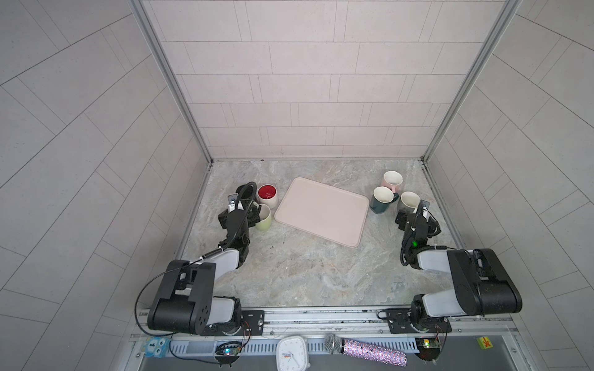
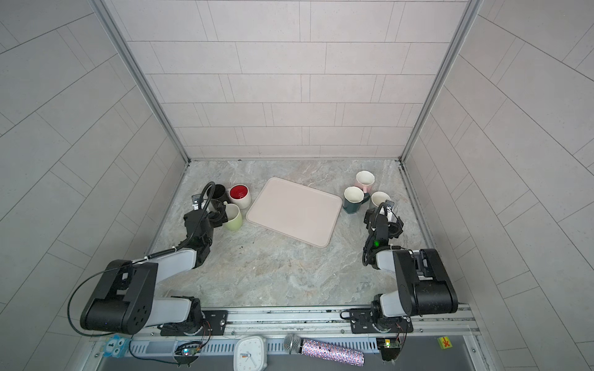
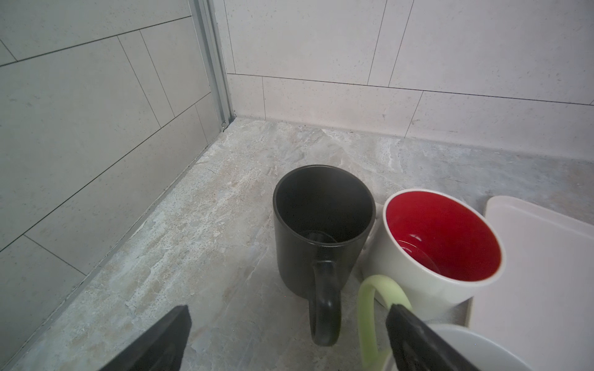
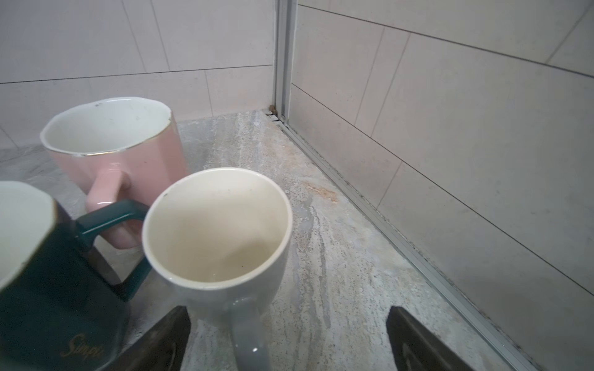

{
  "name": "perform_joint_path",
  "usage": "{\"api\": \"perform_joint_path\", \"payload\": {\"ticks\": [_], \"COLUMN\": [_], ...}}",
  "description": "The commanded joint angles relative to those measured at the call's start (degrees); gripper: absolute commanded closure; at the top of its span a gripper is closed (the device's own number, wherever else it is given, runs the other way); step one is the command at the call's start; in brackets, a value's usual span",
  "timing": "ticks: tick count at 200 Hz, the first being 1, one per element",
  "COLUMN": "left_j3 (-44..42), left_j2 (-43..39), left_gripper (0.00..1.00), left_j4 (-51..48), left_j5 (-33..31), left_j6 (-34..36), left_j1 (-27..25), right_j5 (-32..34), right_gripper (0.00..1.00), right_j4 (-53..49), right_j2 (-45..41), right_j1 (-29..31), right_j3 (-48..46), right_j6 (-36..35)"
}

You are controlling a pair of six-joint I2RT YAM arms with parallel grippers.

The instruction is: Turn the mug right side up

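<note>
- Grey marbled tabletop (image 1: 305,276), boxed in on three sides by pale tiled walls (image 1: 305,96); along the front rail, a white clock (image 1: 291,353) and a glittery microphone (image 1: 366,351).
- Far left: left gripper (image 3: 287,313), fingers spread wide, clamped on nothing, low over the tabletop and aimed at a cluster of three mugs.
- Black mug (image 3: 321,225): upright, mouth up, nearest the left wall, handle toward the gripper and in line with the gap between the fingers.
- Just right of it, white mug with red inside (image 1: 267,195): upright, close beside the black mug, near the tray's corner.
- In front of those two, pale green mug (image 1: 264,218): upright, looped handle just inside one finger in the left wrist view; contact there impossible to tell.
- Centre: pink tray (image 1: 321,210), flat on the tabletop, set askew.
- Right of the tray, teal mug (image 1: 382,200): upright, white inside, gold lettering on its side, handle toward the grey-white mug.
- Behind it, pink mug (image 1: 392,180): upright, gilt rim, handle crowded close to the teal one.
- Grey-white mug (image 4: 218,231): upright, cream inside, handle pointing back between the right fingers.
- Far right: right gripper (image 4: 287,318), fingers wide apart, gripping nothing, just behind the grey-white mug.
</note>
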Motion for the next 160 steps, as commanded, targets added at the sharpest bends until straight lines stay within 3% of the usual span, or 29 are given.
{"api": "perform_joint_path", "payload": {"ticks": [1,116,160], "left_j3": [0.15,6.36,6.96], "left_j2": [0.94,5.14,6.86], "left_gripper": [0.0,0.0,0.0], "left_j4": [-0.73,-8.6,-5.85], "left_j5": [-1.23,2.1,4.85], "left_j6": [1.46,0.44,3.19], "left_j1": [0.47,2.62,3.51], "right_j5": [-4.88,-6.25,-6.58], "right_gripper": [0.02,0.01,0.01], "right_j4": [5.78,12.36,12.77], "right_j2": [2.79,7.95,7.97], "right_j1": [1.73,2.3,2.54], "right_j3": [0.26,-0.64,-0.79], "right_j6": [-5.44,-6.79,-7.15]}}
